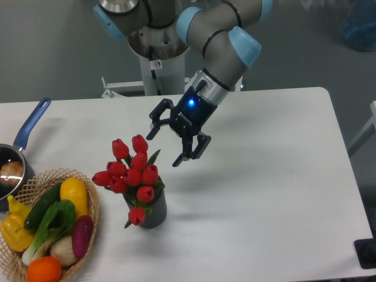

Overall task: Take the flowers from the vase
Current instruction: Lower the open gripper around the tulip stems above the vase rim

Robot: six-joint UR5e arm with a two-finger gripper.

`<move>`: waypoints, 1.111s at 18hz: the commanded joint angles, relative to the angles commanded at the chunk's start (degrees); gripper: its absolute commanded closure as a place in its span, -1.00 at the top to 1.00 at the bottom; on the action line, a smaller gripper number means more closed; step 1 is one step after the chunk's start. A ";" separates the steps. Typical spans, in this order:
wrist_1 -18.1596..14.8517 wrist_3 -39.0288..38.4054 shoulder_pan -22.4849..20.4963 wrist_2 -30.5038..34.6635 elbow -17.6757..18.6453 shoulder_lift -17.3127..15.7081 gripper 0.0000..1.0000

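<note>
- The flowers (132,172), a bunch of red tulip buds with green leaves, are seen standing in the vase (150,210).
- The vase, dark grey with ribbed sides, is placed upright on the white table (264,194), in its front left part.
- One red bud is seen hanging low over the front of the vase, beside its left side.
- The gripper (166,145) is held in the air above the table, just to the right of the upper tulip buds and higher than the vase.
- Its two black fingers (189,154) are spread wide apart, and nothing is held between them.
- No contact between the gripper and the flowers can be seen; a small gap is visible between the left finger and the nearest bud.
- A blue light is lit on the wrist of the arm (217,53), just above the gripper.
- A wicker basket (89,191) with coloured vegetables is placed at the left of the vase, near it but apart from it.
- A saucepan (14,158) with a blue handle is found at the left edge of the table, behind the basket.
</note>
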State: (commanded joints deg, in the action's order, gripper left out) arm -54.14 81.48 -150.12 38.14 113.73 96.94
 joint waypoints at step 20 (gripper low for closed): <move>2.02 -0.26 1.85 -2.72 -3.78 5.10 1.00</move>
State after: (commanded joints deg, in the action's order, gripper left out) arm -52.12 81.21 -148.27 35.42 109.96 102.04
